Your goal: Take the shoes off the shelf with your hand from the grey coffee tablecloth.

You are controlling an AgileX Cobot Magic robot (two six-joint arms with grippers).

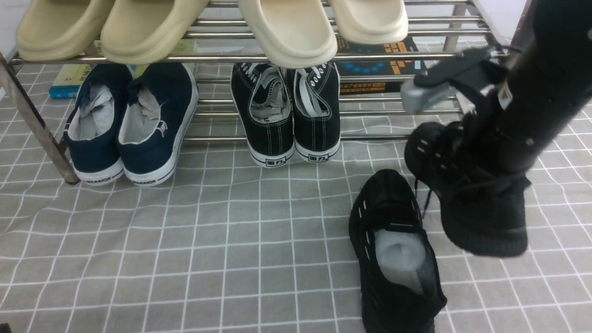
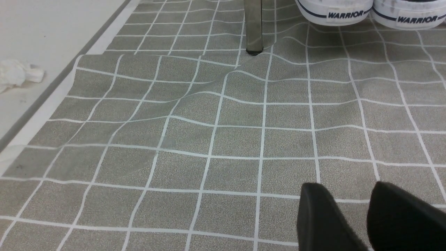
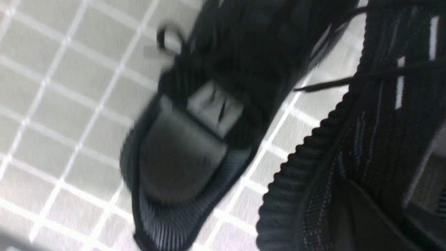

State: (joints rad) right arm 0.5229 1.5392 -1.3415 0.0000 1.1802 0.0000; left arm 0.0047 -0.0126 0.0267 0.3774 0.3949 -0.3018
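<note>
1. The right gripper is clamped on one black knit sneaker. The arm and the shoe hide its fingertips, but the sneaker hangs clear of the grey checked cloth with a lace dangling, so I judge the grip sound
2. The held sneaker is tilted, with its toe toward the far left and the silver tube rack, and its heel toward the near right
3. Its mate, the second knit sneaker, lies on the cloth just near-left of it. Its long axis runs far to near, toe far, and pale grey stuffing shows in the opening
4. The coming move turns on this: bare cloth lies under and to the right of the held sneaker. Lowering it with the toe turned to match the mate would set the pair side by side, but drifting left would land it on the mate
5. The right arm is the nearer one. The left gripper is open and empty over cloth well to the left, near the rack's left leg and the navy sneakers
6. Count:
   - two black knit sneakers, both off the rack
   - two navy sneakers and two black canvas sneakers on the lower tier
   - four beige slides on the upper tier
   - at least two books on the cloth behind
</note>
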